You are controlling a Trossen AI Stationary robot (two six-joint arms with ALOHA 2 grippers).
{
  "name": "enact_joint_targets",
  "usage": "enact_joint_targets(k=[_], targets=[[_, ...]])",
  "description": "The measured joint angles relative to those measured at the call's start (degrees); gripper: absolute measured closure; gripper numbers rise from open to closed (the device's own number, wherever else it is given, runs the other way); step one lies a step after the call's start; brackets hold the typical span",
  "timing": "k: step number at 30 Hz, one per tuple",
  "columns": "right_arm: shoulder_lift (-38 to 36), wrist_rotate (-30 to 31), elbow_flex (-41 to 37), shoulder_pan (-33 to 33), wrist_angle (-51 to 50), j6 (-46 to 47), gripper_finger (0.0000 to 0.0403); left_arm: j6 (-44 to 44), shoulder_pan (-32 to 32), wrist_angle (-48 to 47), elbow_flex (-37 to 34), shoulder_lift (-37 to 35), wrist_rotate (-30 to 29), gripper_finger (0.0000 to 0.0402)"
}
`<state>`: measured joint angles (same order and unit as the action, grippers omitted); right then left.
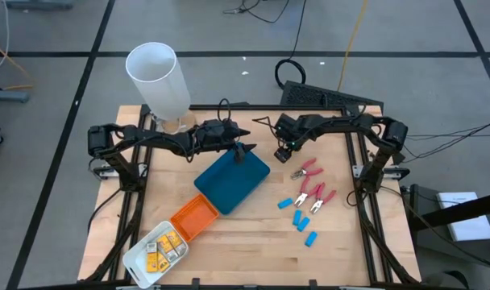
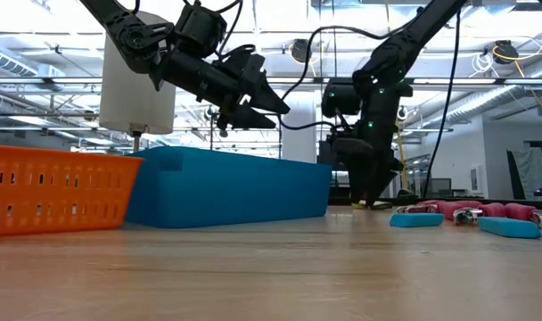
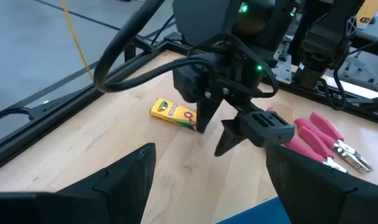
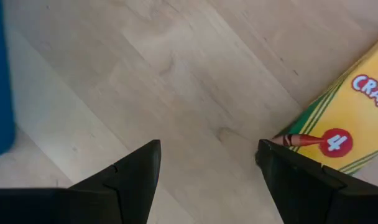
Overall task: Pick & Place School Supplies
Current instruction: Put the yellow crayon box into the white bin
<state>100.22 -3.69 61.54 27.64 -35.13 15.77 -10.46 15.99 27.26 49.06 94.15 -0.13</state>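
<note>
The right gripper (image 1: 283, 153) hangs low over the desk (image 1: 253, 234) near its far edge, fingers (image 4: 130, 177) spread. The yellow crayon box (image 3: 172, 114) lies flat on the wood just beside one fingertip, outside the gap. The left gripper (image 1: 243, 150), fingers apart, hovers above the teal tray (image 1: 231, 179).

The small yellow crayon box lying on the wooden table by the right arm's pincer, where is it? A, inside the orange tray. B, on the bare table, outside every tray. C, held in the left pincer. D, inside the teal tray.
B: the small yellow crayon box lies flat on bare wood beside the open right pincer, clear of the teal tray and the orange tray.
</note>
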Motion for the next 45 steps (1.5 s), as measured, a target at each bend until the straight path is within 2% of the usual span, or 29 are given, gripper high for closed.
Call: enact_joint_targets(k=[3,13,17,22,28,30,33,36,39,45], targets=[[-0.89,-0.18,-0.15,0.00,-2.40,0.42,0.0142,-0.15,0.00,-0.02,0.00,0.00,0.01,0.0094],[-6.98,5.19,-0.37,-0.02,-9.59,1.16,0.0142,-0.19,0.00,-0.04,0.00,0.00,0.01,0.0094],[-9.01,11.03,-1.30,0.09,-7.97,-8.23,0.0142,-0.19,0.00,-0.04,0.00,0.00,0.01,0.0094],[-9.44,11.41,-5.35,1.52,-0.16,-21.84,0.0142,-0.22,0.00,-0.08,0.00,0.00,0.01,0.0094],[-9.37,15.87,-8.27,6.03,4.46,-26.86,0.0142,-0.22,0.00,-0.10,0.00,0.00,0.01,0.0094],[-9.35,15.06,-8.47,7.67,4.97,-27.11,0.0142,-0.22,0.00,-0.10,0.00,0.00,0.02,0.0094],[-9.41,9.45,-9.38,10.00,5.86,-29.78,0.0142,-0.22,0.00,-0.13,0.00,0.00,0.03,0.0094],[-9.49,9.05,-10.69,11.72,9.16,-31.40,0.0142,-0.22,0.00,-0.17,0.00,0.00,0.03,0.0094],[-9.48,5.52,-11.03,13.56,9.65,-31.48,0.0142,-0.22,-0.01,-0.19,0.00,0.00,0.03,0.0094],[-9.34,-0.68,-11.15,13.62,8.24,-31.52,0.0142,-0.21,-0.02,-0.21,0.00,0.00,0.03,0.0094]])
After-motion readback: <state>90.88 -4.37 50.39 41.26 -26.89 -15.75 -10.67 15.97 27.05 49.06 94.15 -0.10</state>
